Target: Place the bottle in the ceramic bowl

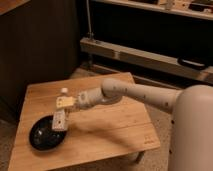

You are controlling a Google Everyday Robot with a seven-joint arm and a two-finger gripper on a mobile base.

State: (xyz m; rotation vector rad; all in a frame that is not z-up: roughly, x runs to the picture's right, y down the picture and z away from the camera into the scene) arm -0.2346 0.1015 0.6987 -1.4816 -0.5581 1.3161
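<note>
The bottle [60, 117] is slim and clear with a white cap and a pale label. It hangs upright in my gripper [63, 103], which is shut on its upper part. The bottle's lower end is over the right rim of the ceramic bowl [44, 135], a round glossy black bowl at the front left of the wooden table [115, 127]. My pale arm [130, 92] reaches in from the right across the table.
The low wooden table stands on a speckled floor. A dark cabinet wall [40, 45] is behind at the left. A metal shelf rail [145, 55] runs behind at the right. My white upper arm fills the lower right edge.
</note>
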